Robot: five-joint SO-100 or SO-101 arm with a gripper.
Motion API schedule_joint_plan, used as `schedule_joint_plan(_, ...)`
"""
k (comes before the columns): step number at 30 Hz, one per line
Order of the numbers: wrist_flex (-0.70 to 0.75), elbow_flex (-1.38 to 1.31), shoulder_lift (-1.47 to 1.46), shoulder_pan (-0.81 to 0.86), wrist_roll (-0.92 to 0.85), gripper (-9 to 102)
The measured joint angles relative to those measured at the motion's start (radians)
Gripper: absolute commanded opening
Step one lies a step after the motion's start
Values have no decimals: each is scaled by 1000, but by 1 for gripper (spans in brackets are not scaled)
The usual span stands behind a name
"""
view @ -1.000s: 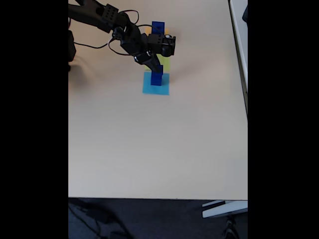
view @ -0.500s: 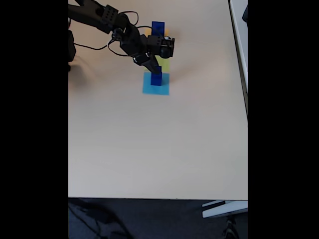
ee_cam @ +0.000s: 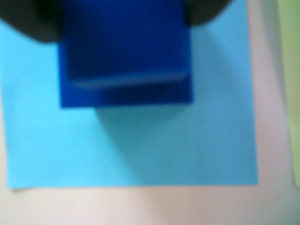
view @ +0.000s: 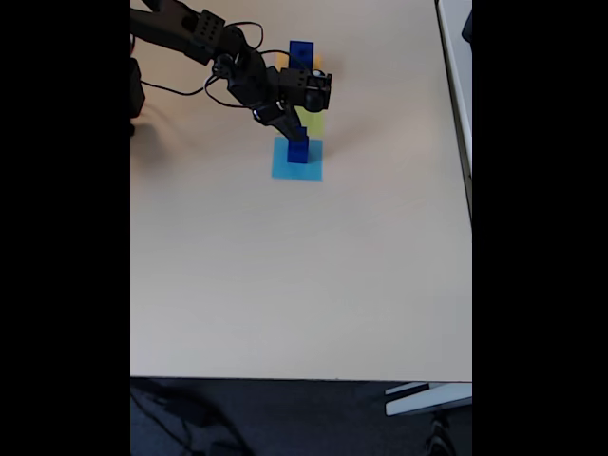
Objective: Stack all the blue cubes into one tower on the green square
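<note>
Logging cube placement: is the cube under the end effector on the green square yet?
No: the blue cube rests on the light-blue square; green square lies beside.

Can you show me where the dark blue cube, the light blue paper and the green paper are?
blue cube [ee_cam: 124, 51], wrist view, top face.
light-blue paper square [ee_cam: 140, 150], wrist view, bare middle.
green square [view: 313, 122], fixed view, uncovered right part.

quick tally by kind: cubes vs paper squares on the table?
Dark blue cubes: 3, two stacked at the jaws on the light-blue square, one at the far end on the orange-yellow square
Paper squares: 3, light-blue, green, orange-yellow
Total: 6
</note>
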Motion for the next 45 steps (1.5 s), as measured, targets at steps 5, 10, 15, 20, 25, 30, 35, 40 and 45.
schedule_joint_plan(5,0,0,0,5,-3,13)
schedule_joint_plan(10,0,0,0,8,-8,15)
schedule_joint_plan(15,0,0,0,6,-8,18)
schedule_joint_plan(20,-5,0,0,6,-12,18)
schedule_joint_plan(25,-8,0,0,6,-17,20)
schedule_joint_plan(30,-8,0,0,6,-32,25)
schedule_joint_plan(35,-9,-21,0,6,-48,29)
schedule_joint_plan(40,-17,-106,0,0,-84,31)
schedule_joint_plan(45,20,-276,0,-60,-135,27)
